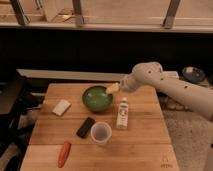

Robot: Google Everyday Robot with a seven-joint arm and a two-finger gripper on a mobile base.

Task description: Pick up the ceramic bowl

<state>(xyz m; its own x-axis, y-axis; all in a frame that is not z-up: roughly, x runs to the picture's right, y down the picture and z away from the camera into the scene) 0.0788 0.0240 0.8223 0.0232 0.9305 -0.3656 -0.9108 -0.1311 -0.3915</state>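
Camera view: a wooden table (pixel 145 145) seen from above and in front, with a dark wall and a railing behind it. A white robot arm (pixel 165 85) reaches in from the right edge. Its gripper (pixel 113 88), pale yellow at the tip, appears in the picture at the far right part of the ceramic bowl's rim; whether it is touching the rim or above it, and by how much, cannot be told. Nor can it be told whether the gripper is spread or closed, or whether it has any hold on the rim.

The ceramic bowl (pixel 97 98) is a round, glossy green dish, shallow and wide, lying down and to the picture's left of the gripper. It rests flat on the table and appears empty.

Nearer the camera than the gripper, and slightly to its right, stands a white bottle (pixel 122 113), close to the bowl. Further toward the camera is a translucent cup (pixel 101 133), with a small black block (pixel 85 127) beside it. Well to the picture's left of the gripper lies a white pad (pixel 62 107). Far down and left lies a red stick-shaped object (pixel 64 153).

The bowl is probably rigid, fairly heavy, slippery with glaze, and breakable if dropped. The rim is the sensible place to pinch, one jaw inside and one outside the wall.
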